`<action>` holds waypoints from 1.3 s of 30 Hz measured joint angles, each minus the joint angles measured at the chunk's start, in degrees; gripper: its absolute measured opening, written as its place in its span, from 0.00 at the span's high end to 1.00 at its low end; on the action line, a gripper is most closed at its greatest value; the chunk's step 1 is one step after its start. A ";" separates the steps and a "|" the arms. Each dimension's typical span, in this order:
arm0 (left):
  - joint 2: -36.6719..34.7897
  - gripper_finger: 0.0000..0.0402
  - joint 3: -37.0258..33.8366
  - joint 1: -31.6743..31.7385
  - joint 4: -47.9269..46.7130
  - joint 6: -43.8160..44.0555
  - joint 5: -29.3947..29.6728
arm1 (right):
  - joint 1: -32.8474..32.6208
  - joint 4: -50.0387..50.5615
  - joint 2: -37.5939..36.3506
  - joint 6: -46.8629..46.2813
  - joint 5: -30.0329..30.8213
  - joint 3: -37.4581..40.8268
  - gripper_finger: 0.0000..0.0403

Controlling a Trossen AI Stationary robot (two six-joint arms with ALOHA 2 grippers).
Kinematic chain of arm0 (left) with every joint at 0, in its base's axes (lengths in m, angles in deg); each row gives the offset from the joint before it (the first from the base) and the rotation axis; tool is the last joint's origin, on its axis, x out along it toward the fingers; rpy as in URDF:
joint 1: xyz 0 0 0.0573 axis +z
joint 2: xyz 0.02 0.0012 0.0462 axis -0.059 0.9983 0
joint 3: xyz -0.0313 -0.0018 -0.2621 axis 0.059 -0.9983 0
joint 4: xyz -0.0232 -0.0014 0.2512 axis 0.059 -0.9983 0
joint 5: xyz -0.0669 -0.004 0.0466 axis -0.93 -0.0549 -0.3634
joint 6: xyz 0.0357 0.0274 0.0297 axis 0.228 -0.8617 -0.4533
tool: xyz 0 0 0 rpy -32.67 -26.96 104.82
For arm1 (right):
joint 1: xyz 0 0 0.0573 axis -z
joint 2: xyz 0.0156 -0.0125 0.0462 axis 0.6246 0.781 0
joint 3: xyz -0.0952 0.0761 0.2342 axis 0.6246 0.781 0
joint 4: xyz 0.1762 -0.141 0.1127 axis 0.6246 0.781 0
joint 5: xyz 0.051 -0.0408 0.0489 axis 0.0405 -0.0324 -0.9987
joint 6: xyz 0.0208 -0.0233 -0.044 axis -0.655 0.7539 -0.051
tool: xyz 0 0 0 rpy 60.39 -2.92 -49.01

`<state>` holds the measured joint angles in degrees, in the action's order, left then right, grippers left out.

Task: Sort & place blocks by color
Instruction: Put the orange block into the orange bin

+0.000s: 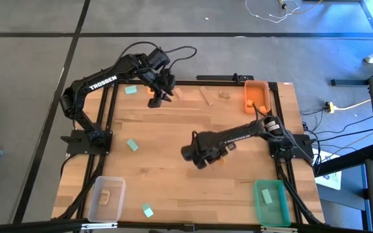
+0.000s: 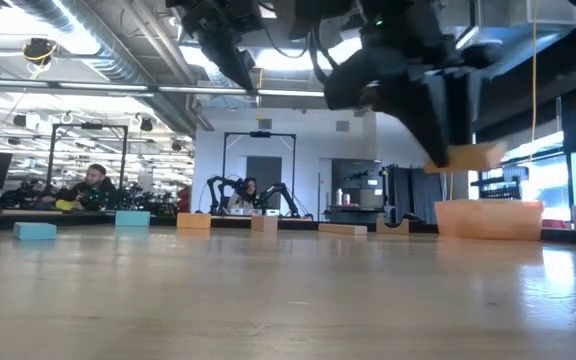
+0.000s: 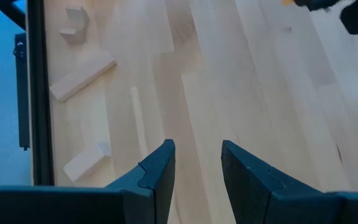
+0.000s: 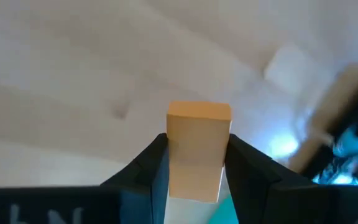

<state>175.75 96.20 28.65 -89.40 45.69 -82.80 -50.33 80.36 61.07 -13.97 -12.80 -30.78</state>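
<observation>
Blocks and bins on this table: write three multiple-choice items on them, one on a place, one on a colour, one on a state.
1. In the high view, the clear bin stands at the table's
A. lower-left corner
B. upper-right corner
C. centre

2. The block in the right gripper is
A. teal-green
B. orange
C. pale wood

3. The left gripper has its jaws
A. shut on a teal block
B. shut on a wooden block
C. open, with nothing between them

Answers:
1 A, since the high view shows the clear bin in the lower-left corner, on the left arm's side.
2 B, since the right wrist view shows an orange block clamped between the jaws.
3 C, since the left wrist view shows bare tabletop through the gap between the jaws.
</observation>
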 joint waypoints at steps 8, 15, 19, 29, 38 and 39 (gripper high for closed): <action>-2.02 0.70 0.00 0.84 -3.05 -1.90 -0.02 | 8.04 -0.01 -4.03 6.08 8.69 1.46 0.69; -6.10 0.70 0.02 2.86 -2.71 -2.01 -0.28 | 16.58 -0.16 -8.10 12.77 18.23 1.46 0.69; -7.63 0.70 0.02 3.80 -2.71 -1.24 -1.64 | 22.09 -0.14 -10.48 19.04 22.34 1.46 0.69; -7.69 0.70 0.02 3.85 -0.92 1.96 -0.51 | 35.14 -0.22 -17.32 33.85 28.38 3.18 0.69; -7.68 0.70 0.02 3.85 4.49 2.79 1.87 | 45.08 -0.33 -26.90 37.40 29.11 19.08 0.69; -7.68 0.70 0.02 3.85 4.79 3.27 1.86 | 46.28 -0.82 -27.85 37.79 29.56 21.10 0.69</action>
<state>168.07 96.22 32.50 -84.61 48.97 -80.94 -4.04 79.54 33.22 23.82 16.77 -9.68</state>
